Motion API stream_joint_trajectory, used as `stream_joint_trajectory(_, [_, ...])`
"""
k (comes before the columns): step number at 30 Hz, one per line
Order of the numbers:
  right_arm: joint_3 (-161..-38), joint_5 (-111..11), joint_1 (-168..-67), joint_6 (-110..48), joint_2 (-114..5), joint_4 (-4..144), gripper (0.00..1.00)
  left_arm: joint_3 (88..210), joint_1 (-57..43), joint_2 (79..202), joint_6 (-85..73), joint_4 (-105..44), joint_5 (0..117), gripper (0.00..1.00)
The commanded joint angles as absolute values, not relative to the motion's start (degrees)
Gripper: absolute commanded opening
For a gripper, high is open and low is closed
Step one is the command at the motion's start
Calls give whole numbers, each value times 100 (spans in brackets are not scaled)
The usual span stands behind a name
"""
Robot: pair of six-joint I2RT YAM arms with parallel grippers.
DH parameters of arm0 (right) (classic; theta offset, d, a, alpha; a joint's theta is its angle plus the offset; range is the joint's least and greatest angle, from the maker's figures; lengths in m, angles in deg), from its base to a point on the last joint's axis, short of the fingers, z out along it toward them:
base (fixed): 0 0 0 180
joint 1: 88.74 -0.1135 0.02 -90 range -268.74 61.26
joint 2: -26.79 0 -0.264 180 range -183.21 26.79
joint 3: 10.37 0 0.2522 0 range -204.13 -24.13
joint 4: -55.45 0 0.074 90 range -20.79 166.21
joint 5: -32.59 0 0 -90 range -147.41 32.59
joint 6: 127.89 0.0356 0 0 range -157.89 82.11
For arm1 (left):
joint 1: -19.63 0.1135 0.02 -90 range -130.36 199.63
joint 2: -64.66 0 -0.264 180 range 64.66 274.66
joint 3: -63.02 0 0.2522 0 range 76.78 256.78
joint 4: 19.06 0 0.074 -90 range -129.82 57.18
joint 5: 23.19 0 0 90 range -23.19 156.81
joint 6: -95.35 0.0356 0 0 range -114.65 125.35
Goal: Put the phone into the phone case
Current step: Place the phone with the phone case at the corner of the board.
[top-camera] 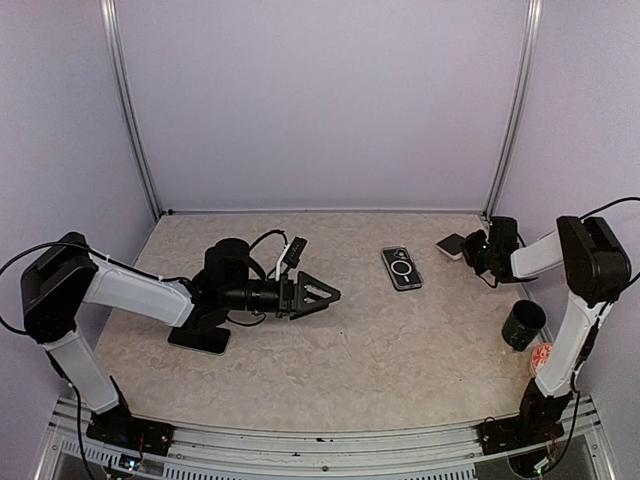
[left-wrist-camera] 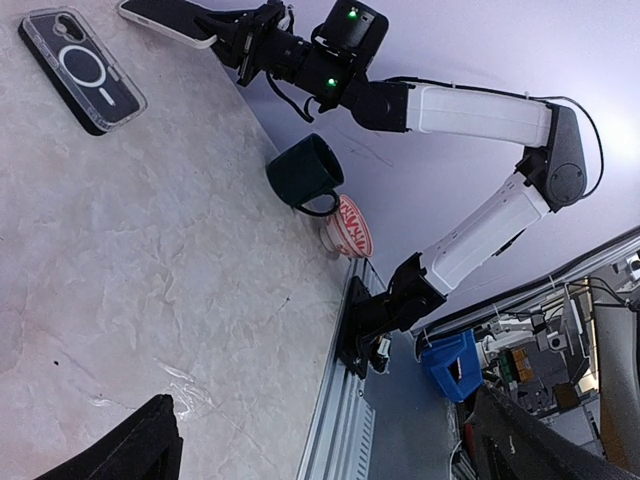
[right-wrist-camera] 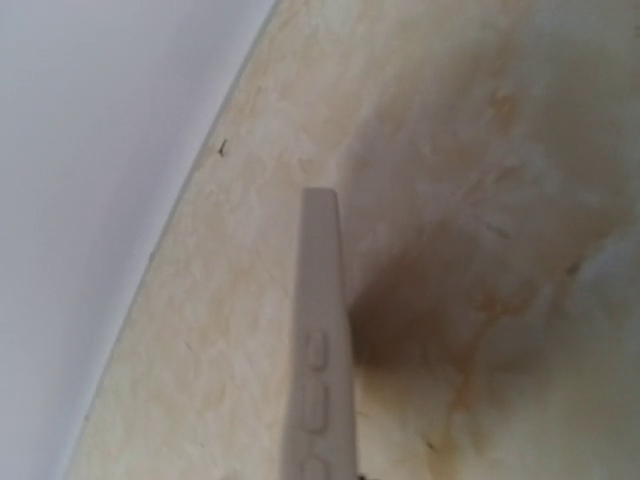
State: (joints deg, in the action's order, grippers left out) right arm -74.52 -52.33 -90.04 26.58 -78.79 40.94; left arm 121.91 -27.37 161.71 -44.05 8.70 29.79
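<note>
Holding the phone by its edge at the table's [top-camera: 380, 360] far right, the right tool [top-camera: 467, 248] is clenched; the left tool [top-camera: 325, 295] gapes, empty. The case [top-camera: 401, 268] lies mid-table, apart from the phone: insertion not yet done.

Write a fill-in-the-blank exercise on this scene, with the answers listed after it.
Of the left hand and the right hand, the ____ one grips the phone.
The left hand's jaws stand ____, with nothing between them.
The mug beside the red-and-white bowl is dark ____.
The ring-marked black phone case lies ____ the two hands.
Missing words: right; open; green; between.
</note>
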Motion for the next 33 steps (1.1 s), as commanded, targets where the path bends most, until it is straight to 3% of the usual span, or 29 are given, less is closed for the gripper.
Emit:
stream_joint_trajectory(1, [-7637, -5090, -8951, 3202, -8025, 3547, 0, 12108, -2695, 15958, -4298, 903, 3047, 99])
stream_joint_trajectory(7, [-7564, -4939, -8947, 3384, -8131, 3489, 5, 12115, -2692, 16013, -4333, 952, 3042, 99])
stream_joint_trajectory(15, [-7511, -4765, -8947, 3303, -8189, 3493, 23, 12126, -2693, 16098, -4386, 1026, 3026, 99])
stream_joint_trajectory(33, [-7707, -4906, -8971, 2461, -7748, 4651, 40, 12156, -2738, 16221, -4468, 1148, 3018, 99])
